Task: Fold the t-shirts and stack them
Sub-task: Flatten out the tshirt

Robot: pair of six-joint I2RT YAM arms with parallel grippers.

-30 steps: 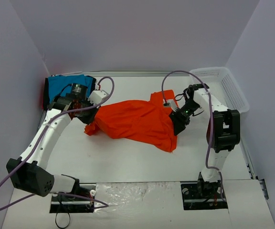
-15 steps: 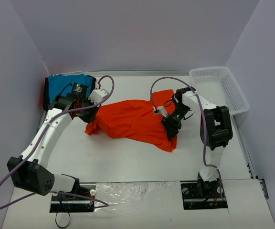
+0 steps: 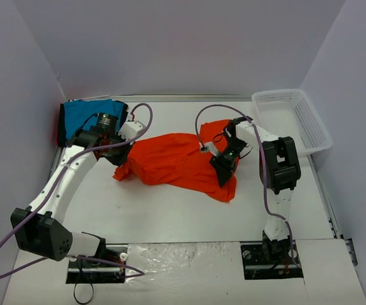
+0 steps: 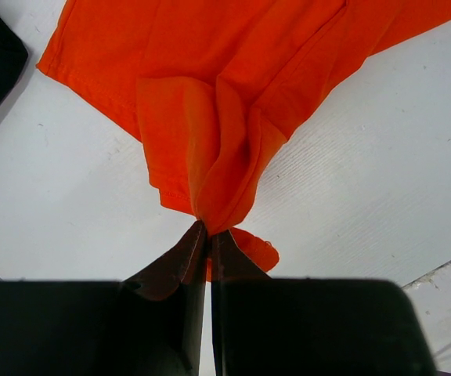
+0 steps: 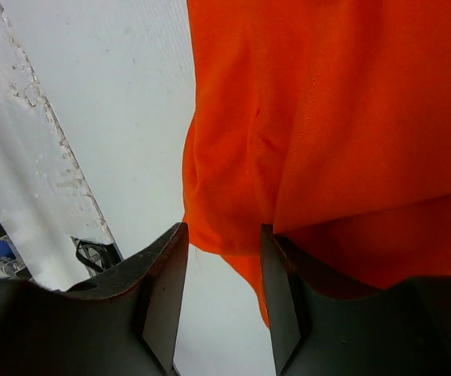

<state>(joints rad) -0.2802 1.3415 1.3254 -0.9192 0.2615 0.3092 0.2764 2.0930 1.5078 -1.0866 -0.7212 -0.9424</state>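
Two grippers are attending to the orange-red t-shirt (image 3: 173, 162), which is lying crumpled on the table (image 3: 170, 213) and stretching from one pair of jaws to the other. The left gripper (image 4: 208, 233) is pinching a gathered fold at the shirt's end. Its jaws are pressing together on the cloth right at their tips, and the rest is fanning out ahead of them. The right gripper (image 5: 222, 229) is hovering with its jaws spread. A rounded, doubled edge of the shirt is sitting just ahead of and between the tips, and bare table is showing through the gap, so nothing seems to be held there. The folded turquoise t-shirt (image 3: 84, 114) is resting near the left jaws, on the side away from the orange one. The white basket (image 3: 310, 130) is standing well beyond the right jaws.

This cloth is looking light, limp and thin, so it is likely to sag and bunch wherever it is unsupported. A deep pinch on a hem or shoulder corner, taking one clean edge rather than a wad, seems the safer hold.
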